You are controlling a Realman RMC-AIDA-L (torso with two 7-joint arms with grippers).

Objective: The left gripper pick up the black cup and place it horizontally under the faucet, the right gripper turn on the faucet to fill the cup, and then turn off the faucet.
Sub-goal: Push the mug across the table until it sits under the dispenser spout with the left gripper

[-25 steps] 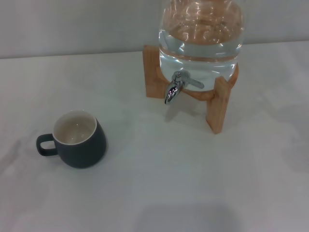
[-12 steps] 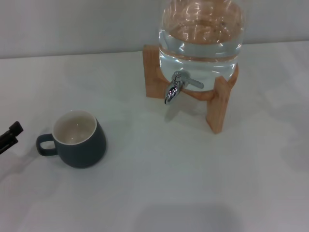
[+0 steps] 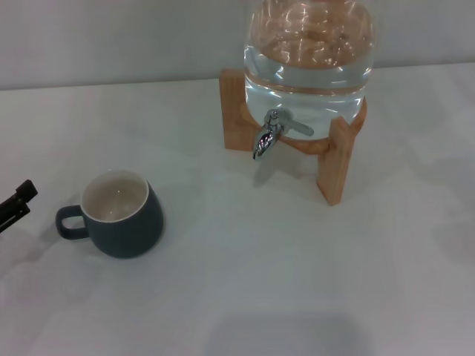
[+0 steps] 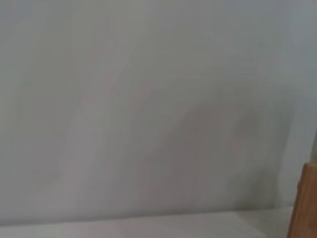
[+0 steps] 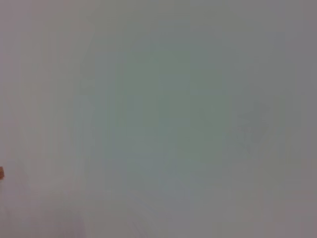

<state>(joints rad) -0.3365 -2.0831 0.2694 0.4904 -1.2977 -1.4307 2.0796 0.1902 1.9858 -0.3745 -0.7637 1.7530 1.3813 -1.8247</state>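
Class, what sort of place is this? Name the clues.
Probably a plain test table for a drink-pouring trial: a white tabletop, a water jar with a tap on a wooden stand, and a mug.

On the white counter [image 3: 245,282] stand one squat dark grey-black cup [image 3: 119,213] with a cream inside and one loop handle, one clear water jar [image 3: 310,52], one wooden stand [image 3: 338,163], one shiny chrome faucet [image 3: 267,137], and one black gripper tip [image 3: 15,204].
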